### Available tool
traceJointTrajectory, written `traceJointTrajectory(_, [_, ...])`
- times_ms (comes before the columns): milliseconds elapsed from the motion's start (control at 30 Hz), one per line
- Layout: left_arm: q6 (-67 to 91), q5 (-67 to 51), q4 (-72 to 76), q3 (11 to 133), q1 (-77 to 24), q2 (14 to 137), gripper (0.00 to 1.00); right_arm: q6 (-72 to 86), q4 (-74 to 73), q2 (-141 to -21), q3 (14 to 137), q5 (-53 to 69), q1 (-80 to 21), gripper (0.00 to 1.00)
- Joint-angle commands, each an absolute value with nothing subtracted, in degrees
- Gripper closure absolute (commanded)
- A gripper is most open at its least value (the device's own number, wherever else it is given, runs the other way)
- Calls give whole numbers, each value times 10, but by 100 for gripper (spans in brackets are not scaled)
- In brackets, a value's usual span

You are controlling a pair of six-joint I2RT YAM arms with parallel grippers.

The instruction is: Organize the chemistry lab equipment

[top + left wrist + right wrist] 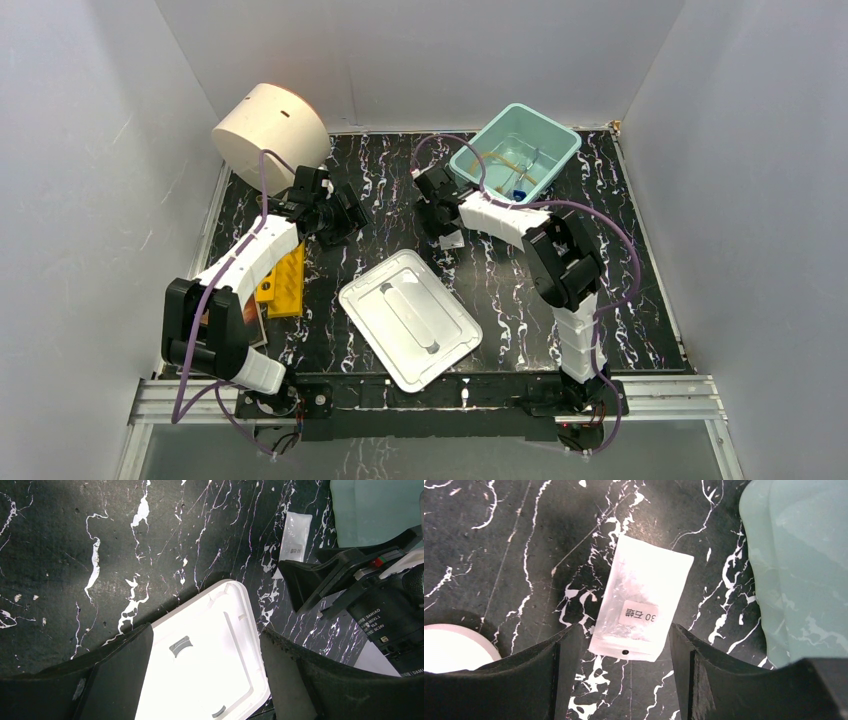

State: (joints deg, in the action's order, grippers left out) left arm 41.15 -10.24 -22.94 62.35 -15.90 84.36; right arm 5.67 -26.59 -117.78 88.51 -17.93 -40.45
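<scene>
A: In the far-right teal bin [548,120], tan tubing [502,156] and blue cap [519,193] lie inside. What's out?

B: The white packet [641,605], flat on the table [640,300] just left of the bin. Over it the right gripper [624,630], jaws spread, one finger each side, nothing gripped. Farther left, the left gripper [205,630], spread too, empty. The lid [410,320] lies off, near centre.

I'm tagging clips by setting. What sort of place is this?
Likely a robot test cell rather than a real lab: plain white walls box in a black marbled table, and a left arm and right arm are mounted at its near edge.
</scene>
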Motion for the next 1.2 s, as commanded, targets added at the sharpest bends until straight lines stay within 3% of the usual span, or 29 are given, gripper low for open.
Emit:
traceJointTrajectory(0, [412,-111,-234,625,-156,842,23,44,-247,-1160,915,-156,-405,28])
traceJointTrajectory(200, [409,-109,-237,624,-156,840,23,67,-226,-1179,917,-130,-405,26])
traceJointTrajectory(467, [408,-106,-239,621,-156,837,23,77,-219,-1190,910,-127,-402,14])
traceJointTrajectory(1000, [412,-104,-237,616,-156,832,23,1,-189,-1186,871,-46,-400,13])
traceJointTrajectory(1167, [413,-105,-238,615,-156,832,23,2,-183,-1190,862,-32,-395,19])
